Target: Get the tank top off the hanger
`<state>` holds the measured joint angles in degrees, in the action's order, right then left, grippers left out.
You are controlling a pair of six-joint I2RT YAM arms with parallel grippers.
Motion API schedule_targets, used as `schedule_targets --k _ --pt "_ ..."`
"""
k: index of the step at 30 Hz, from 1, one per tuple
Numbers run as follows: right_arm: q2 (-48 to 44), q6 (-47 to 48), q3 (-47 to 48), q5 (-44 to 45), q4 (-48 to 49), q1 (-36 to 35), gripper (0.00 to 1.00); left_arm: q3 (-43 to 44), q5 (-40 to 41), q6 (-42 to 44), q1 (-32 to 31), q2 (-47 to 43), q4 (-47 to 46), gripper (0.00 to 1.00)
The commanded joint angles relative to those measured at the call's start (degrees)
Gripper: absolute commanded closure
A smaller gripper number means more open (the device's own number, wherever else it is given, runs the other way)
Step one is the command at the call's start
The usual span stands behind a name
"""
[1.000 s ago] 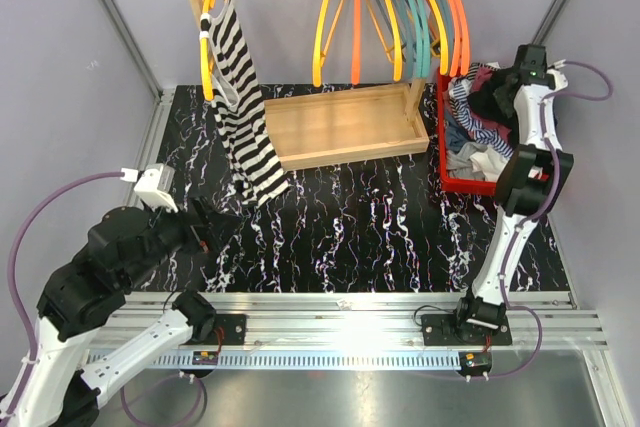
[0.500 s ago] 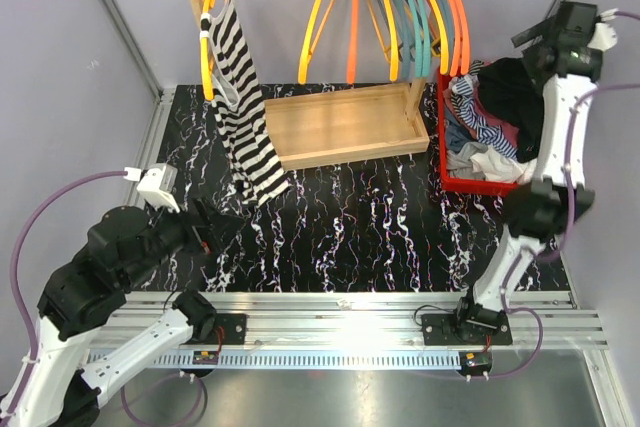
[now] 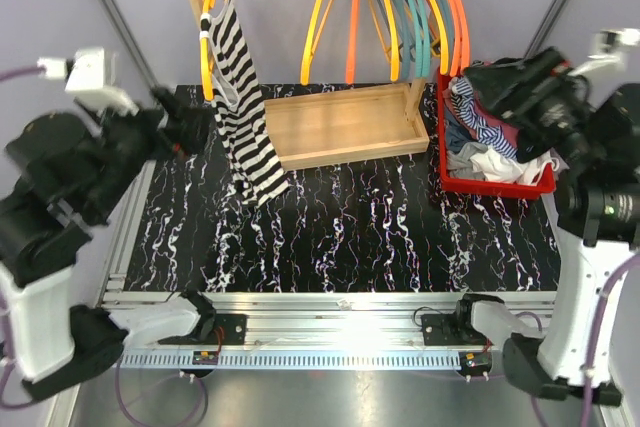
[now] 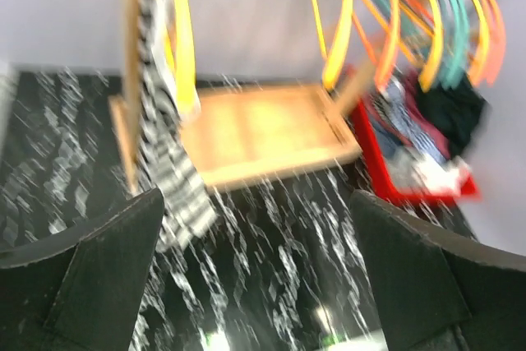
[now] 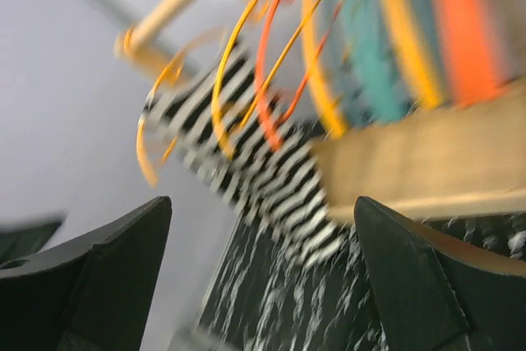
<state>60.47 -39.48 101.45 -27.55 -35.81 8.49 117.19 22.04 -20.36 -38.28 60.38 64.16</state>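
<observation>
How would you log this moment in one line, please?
tank top: on hanger, untouched; left gripper: open, near it; right gripper: open

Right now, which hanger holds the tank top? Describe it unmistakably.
Find the wooden rack at the back of the table. At its left end, apart from the bare hangers, hangs one yellow hanger. It alone carries a black-and-white striped tank top.

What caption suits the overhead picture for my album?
Left arm and right arm face a striped tank top on its yellow hanger, near a red bin of clothes.
</observation>
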Motion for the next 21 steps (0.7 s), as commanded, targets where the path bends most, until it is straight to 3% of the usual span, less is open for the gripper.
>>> schedule_targets --k 1,4,8,11,17,21 --pt "4.13 5.81 -1.52 -14.56 -6.95 -15.88 0.0 8.29 6.8 9.27 1.27 9.3 1.5 0.01" --pt "3.26 7.05 -5.37 -11.14 -11.8 -25.6 0.0 9.99 3.01 10.34 6.72 14.41 0.01 0.01" --pt "0.01 6.09 -12.05 -1.64 -15.07 -40.7 0.0 9.47 5.11 13.67 10.85 19.67 -2.11 0.01" --pt "-0.61 4.51 -15.22 2.32 -16.65 -46.35 0.0 8.32 3.36 14.56 14.18 21.53 -4.39 0.01" --pt "0.96 3.89 -16.28 6.02 -16.92 -50.41 0.0 7.09 -3.22 17.11 20.35 24.96 -8.17 0.03" --pt "3.34 4.59 -15.67 6.28 -16.22 -51.29 0.0 6.39 -10.25 18.78 21.58 25.93 -10.19 0.24"
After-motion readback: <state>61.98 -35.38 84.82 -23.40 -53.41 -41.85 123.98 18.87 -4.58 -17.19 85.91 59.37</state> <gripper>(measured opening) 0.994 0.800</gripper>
